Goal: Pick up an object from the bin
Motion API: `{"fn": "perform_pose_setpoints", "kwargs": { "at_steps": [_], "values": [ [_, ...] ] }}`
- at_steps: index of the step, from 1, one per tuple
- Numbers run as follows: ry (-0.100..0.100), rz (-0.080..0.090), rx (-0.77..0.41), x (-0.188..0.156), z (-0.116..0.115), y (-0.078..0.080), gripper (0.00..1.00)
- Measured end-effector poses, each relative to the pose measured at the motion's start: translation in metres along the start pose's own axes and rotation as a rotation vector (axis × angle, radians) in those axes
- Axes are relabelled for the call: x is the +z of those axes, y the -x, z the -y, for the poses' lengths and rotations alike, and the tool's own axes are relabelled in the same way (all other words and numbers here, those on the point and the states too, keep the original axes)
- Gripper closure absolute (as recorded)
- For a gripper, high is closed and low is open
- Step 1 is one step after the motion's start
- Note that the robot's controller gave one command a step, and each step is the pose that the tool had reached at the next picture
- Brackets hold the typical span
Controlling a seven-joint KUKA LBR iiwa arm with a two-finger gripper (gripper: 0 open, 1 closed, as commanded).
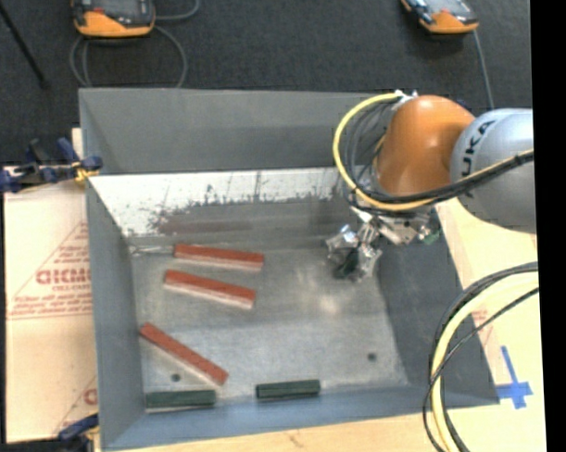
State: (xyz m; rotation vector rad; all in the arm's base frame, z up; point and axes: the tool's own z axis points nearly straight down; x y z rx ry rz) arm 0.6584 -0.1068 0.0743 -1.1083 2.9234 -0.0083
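Note:
My gripper (351, 261) hangs over the right part of the bin floor, near the back wall, under the orange cover. Nothing shows between its fingers. Nearest to it on the left lies a red-brown bar (218, 257), and just below that a second red-brown bar (209, 288), both lying roughly level with the gripper. The bin floor right under the gripper is bare metal.
A third red-brown bar (183, 354) lies slanted at the front left. Two dark green bars (181, 398) (288, 390) rest along the front wall. The arm and its yellow cables reach in over the right rim.

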Motion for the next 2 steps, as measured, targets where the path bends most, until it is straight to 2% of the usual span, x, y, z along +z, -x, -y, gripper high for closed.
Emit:
{"fn": "perform_pose_setpoints", "kwargs": {
  "at_steps": [1, 2],
  "values": [
    [0.0, -0.004, -0.222, -0.179, 0.015, -0.011, 1.0],
    [0.014, -0.009, -0.563, -0.158, -0.017, -0.027, 1.0]
  ]
}}
